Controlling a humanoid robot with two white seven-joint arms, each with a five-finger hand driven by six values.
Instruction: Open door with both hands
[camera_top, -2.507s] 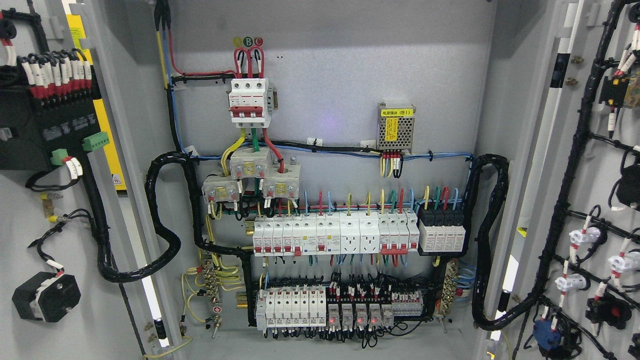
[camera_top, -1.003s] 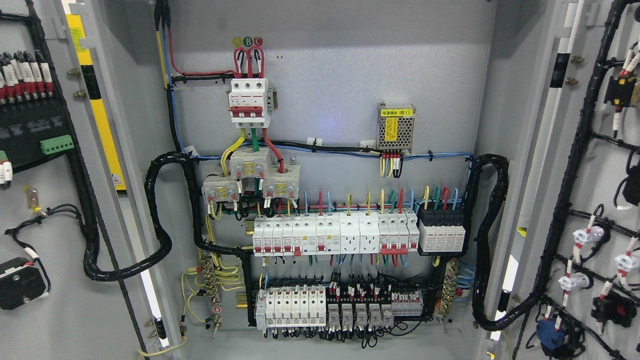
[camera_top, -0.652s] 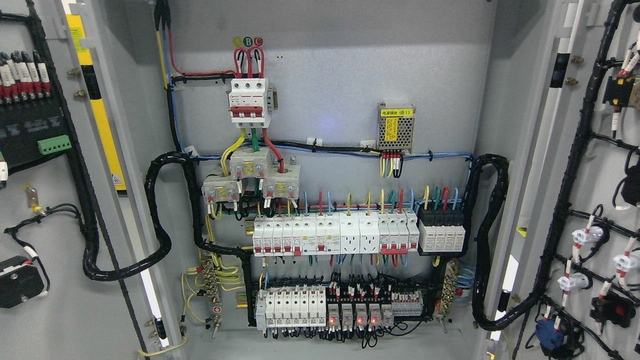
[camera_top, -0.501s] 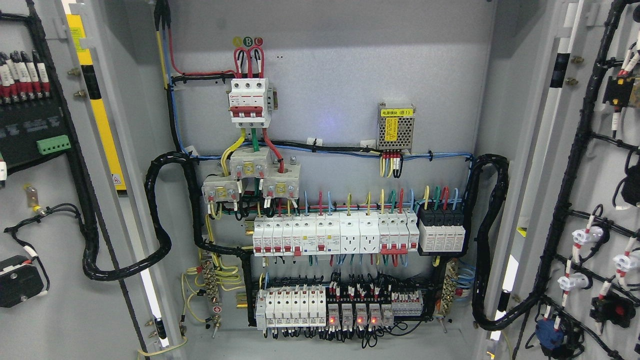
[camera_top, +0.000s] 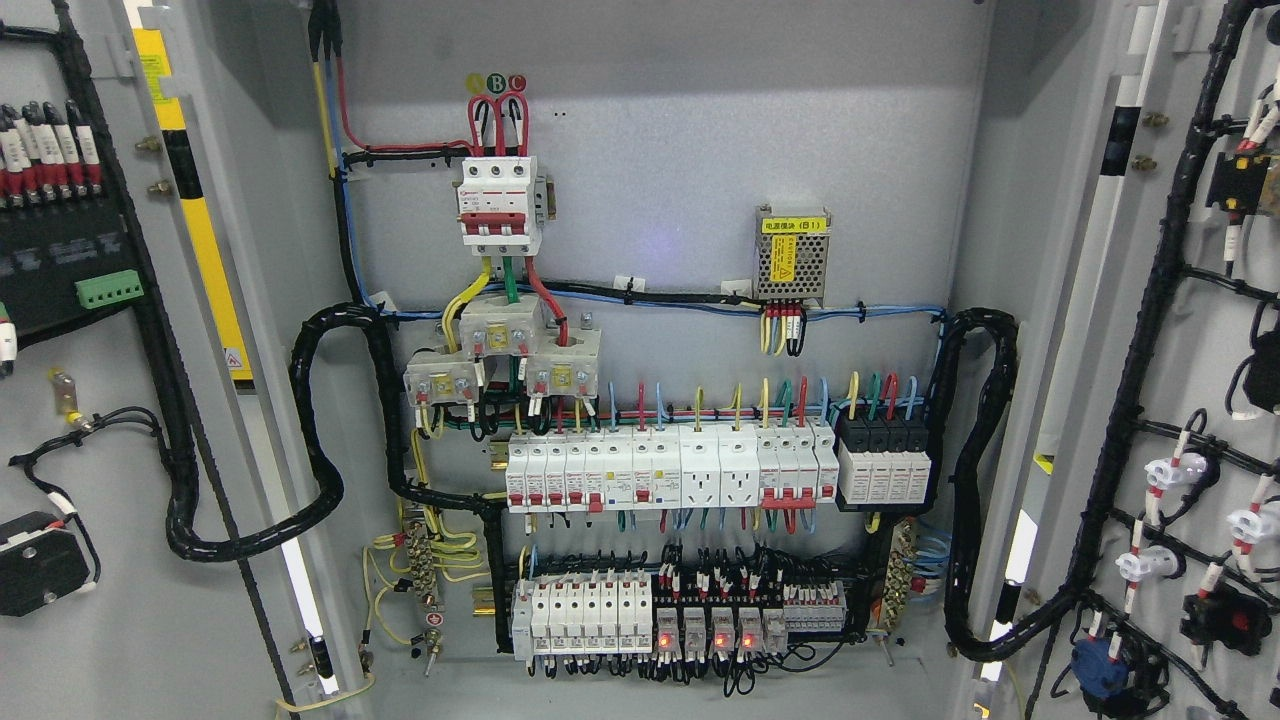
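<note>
Both grey cabinet doors stand swung outward. The left door (camera_top: 90, 640) fills the left edge, its inner face carrying a black terminal block, a green connector (camera_top: 110, 289) and a black wire loom (camera_top: 250, 500). The right door (camera_top: 1190, 330) fills the right edge, with black cable runs and white lamp holders on its inner face. Between them the cabinet back panel (camera_top: 680, 120) is fully exposed. Neither of my hands nor any arm shows in the head view.
Inside are a red-and-white main breaker (camera_top: 497, 205), a small power supply with a yellow label (camera_top: 792, 255), a row of white breakers (camera_top: 660, 470) and relays with red lights (camera_top: 715, 632). A yellow-black strip runs along the left door frame.
Since 2.5 s ago the left door has swung further outward to the left, its parts sliding toward the edge. Over the last second nothing but the relay lights changed.
</note>
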